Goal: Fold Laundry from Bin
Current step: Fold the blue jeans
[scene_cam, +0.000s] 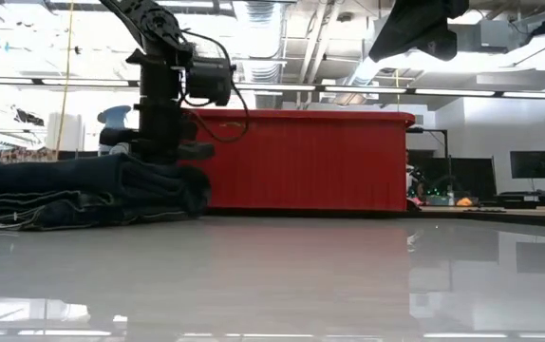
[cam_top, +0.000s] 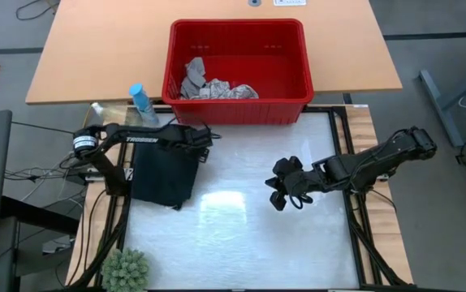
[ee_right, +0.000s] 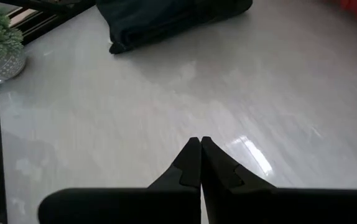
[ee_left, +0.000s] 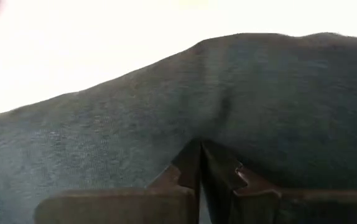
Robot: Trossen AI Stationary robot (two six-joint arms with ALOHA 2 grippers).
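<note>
1. On the white work mat [cam_top: 241, 235], the folded dark navy-black trousers [cam_top: 165, 174] lie at about 9 o'clock, a soft layered stack beside the mat's edge. The left gripper [cam_top: 203, 139] rests at the stack's far corner, toward the large red rectangular plastic bin [cam_top: 237, 105], with its fingers [ee_left: 191, 163] pressed together against the dark cloth; whether any fabric is pinched between them cannot be told.

2. The right gripper [cam_top: 280, 195] hangs over the bare middle of the mat at roughly 3 o'clock, its fingers [ee_right: 198, 158] pressed together on nothing, well apart from the trousers.

3. Risk: if the left arm lifts or swings away while the cloth clings to its tips, the top layer could drag and the fold come undone, or the stack slide off the mat's near edge.

4. Risk: the bin at 12 o'clock has sloped, tall walls; a reach into it could knock the rim, or bring up the crumpled pieces as one clump.

5. Count: one pair of trousers folded on the mat; one bin; inside it a grey cloth [cam_top: 193, 75] and a white cloth with grey leaf print [cam_top: 231, 92], tangled together, so any further pieces cannot be ruled out; two grippers.

6. Also at the edges: two spray bottles [cam_top: 141, 100] near 10 o'clock and one small potted green plant [cam_top: 126, 270] near 7 o'clock.
</note>
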